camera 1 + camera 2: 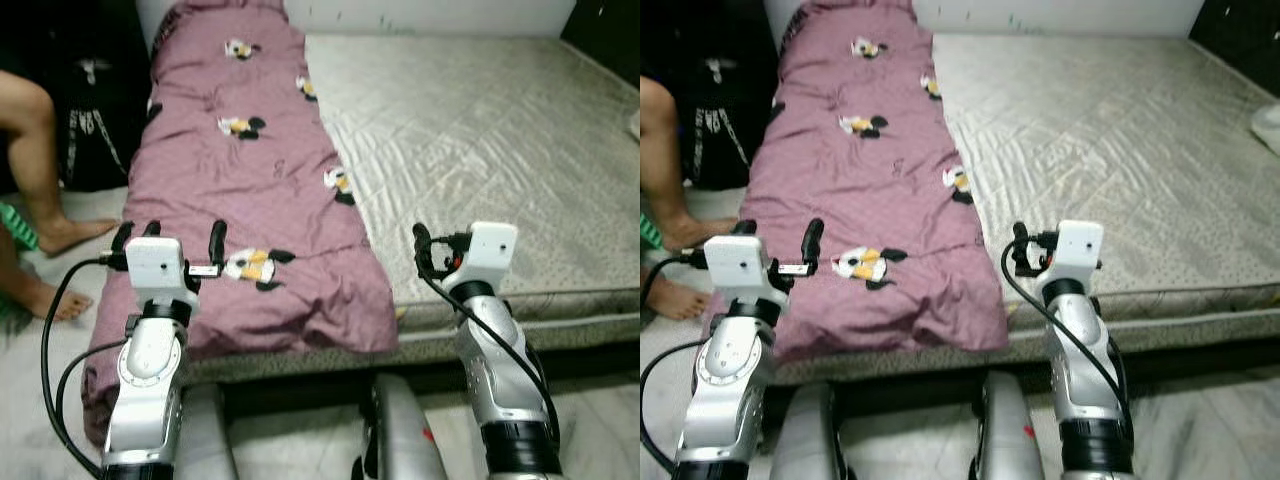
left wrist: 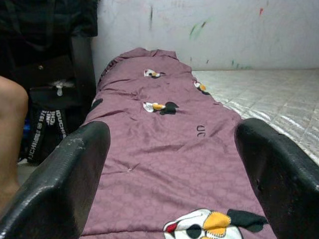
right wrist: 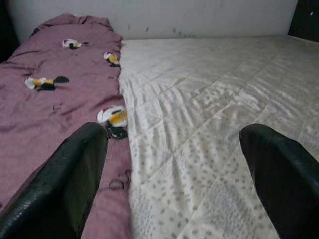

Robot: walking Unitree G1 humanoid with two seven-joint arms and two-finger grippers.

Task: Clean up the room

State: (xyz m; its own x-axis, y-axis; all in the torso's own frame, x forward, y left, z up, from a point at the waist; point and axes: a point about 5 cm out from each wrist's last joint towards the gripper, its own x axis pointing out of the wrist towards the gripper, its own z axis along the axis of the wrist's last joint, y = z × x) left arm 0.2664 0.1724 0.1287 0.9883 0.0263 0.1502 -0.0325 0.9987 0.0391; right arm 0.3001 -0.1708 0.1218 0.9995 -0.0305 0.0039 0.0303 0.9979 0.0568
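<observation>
Left claw (image 1: 170,240) released over purple blanket (image 1: 250,190); right claw (image 3: 174,174) released, seemingly above mattress (image 1: 480,130) edge.

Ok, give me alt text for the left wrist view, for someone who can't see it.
A mauve blanket with cartoon patches lies lengthwise along a bed, seen between the two open black fingers of the left gripper. Bare quilted mattress lies beside it, with a marked white wall behind and a person's knee nearby.
</observation>
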